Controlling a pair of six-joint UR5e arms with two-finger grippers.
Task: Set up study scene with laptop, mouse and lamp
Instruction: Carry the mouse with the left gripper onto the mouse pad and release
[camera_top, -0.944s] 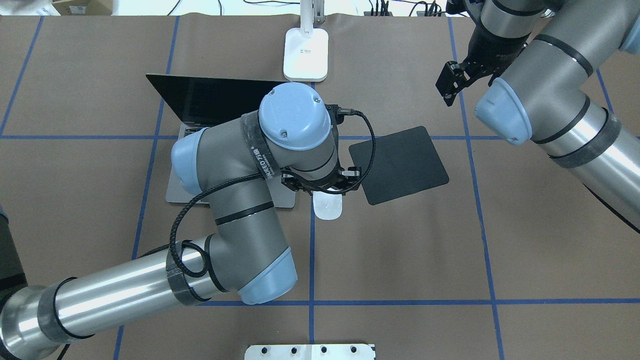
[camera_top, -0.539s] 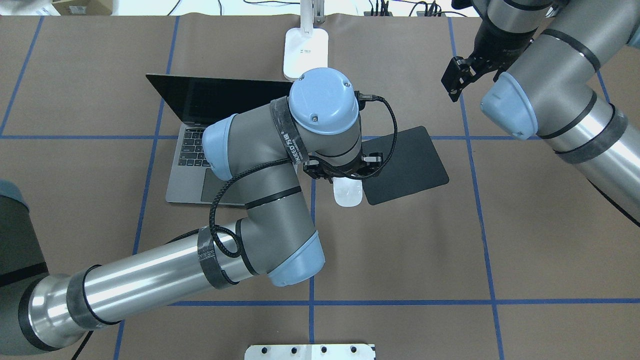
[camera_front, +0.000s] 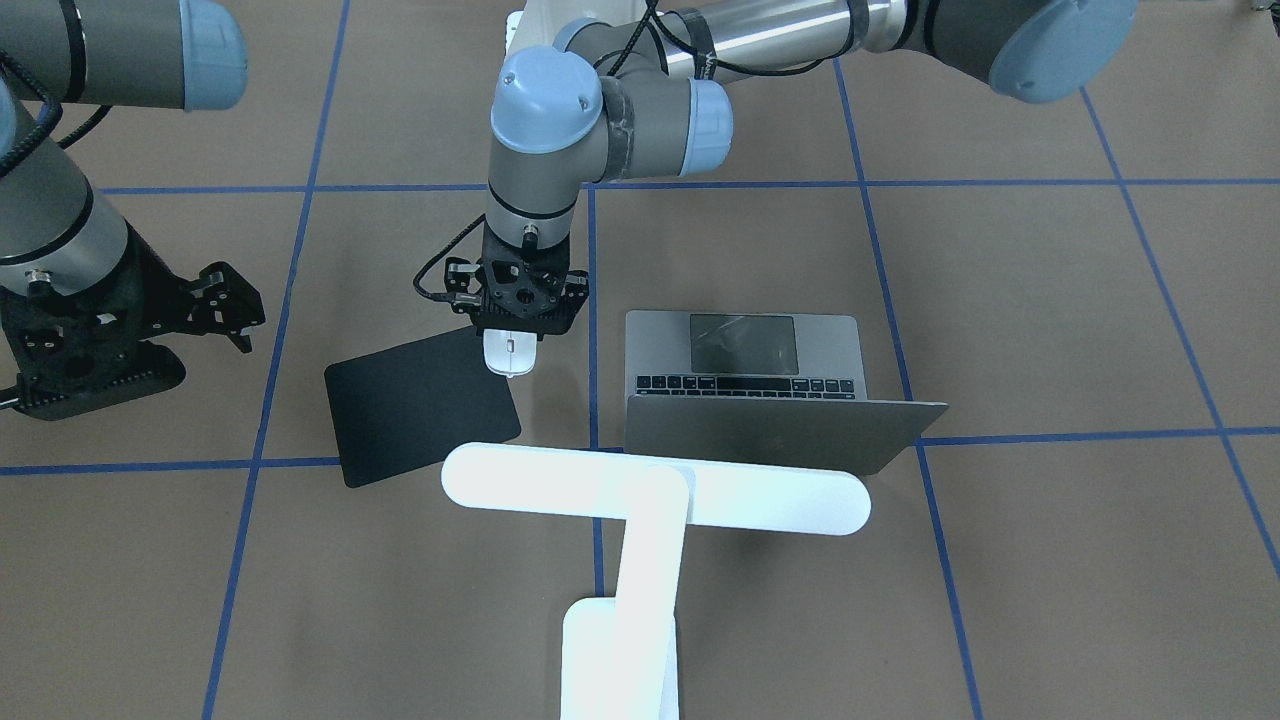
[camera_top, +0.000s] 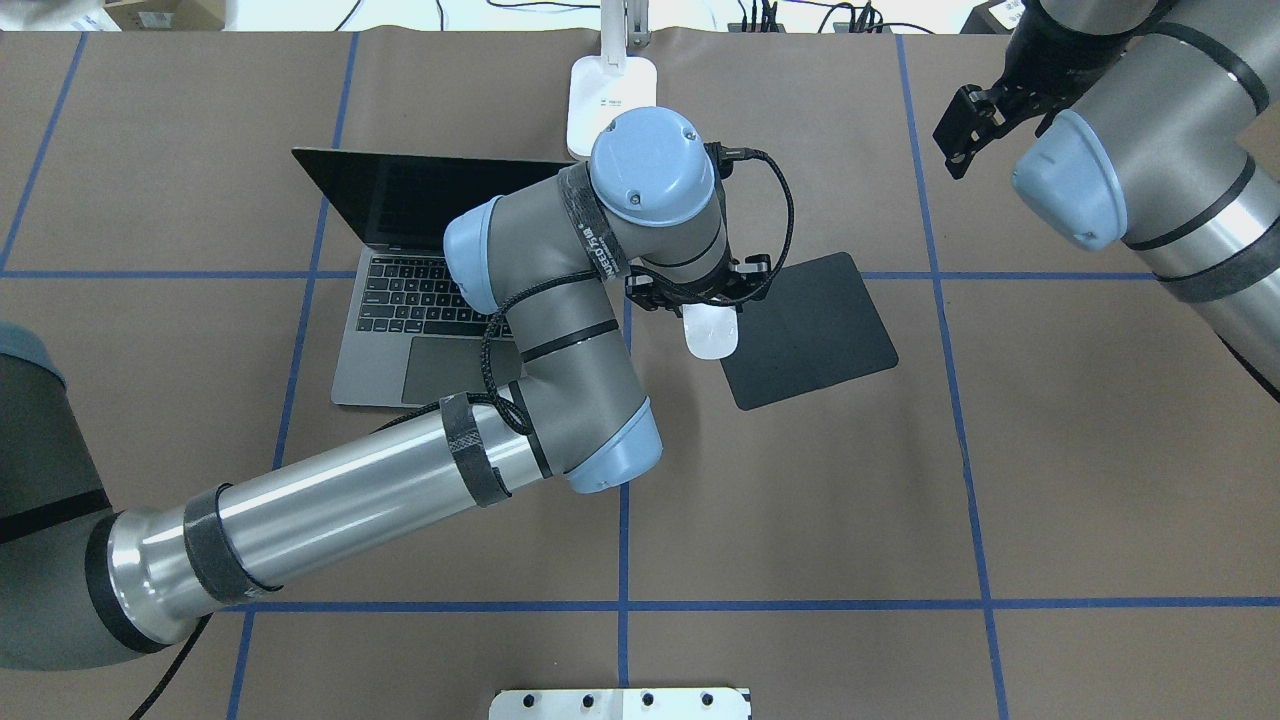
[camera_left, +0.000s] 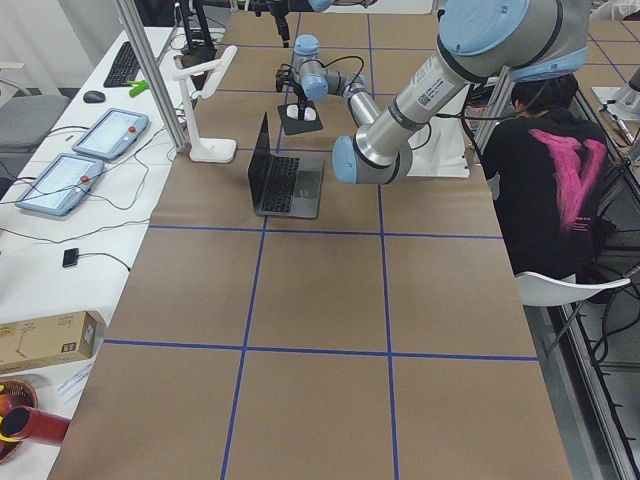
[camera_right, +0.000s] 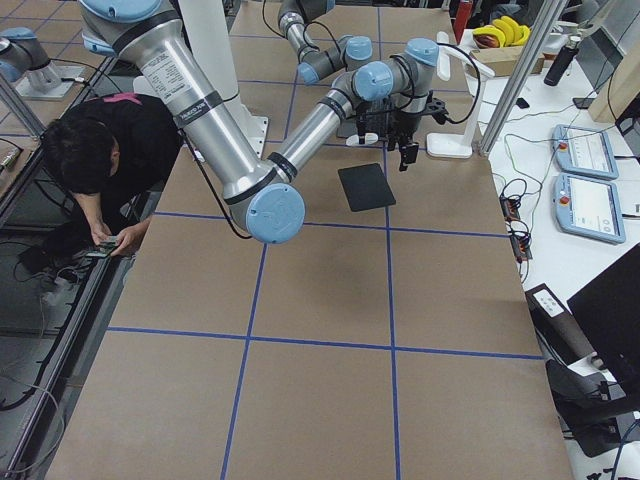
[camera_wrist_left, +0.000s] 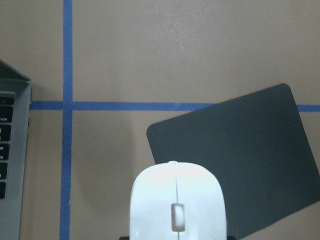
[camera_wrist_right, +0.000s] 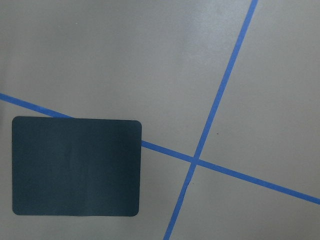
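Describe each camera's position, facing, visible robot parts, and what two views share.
Front-facing: across table, facing robot; both arms, lamp.
Overhead: behind robot, downward; both arms, laptop.
Exterior left: table's left end; left arm near.
Exterior right: table's right end; right arm near.
Left wrist: downward; mouse, no arm.
Right wrist: downward; mouse pad, no arm.
Shared by wrists: mouse pad.

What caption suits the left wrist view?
Left gripper holds the mouse over a corner of the black mouse pad, laptop at left.

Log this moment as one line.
left gripper: shut on mouse, at mouse pad edge | right gripper: open, empty | laptop: open | lamp: upright
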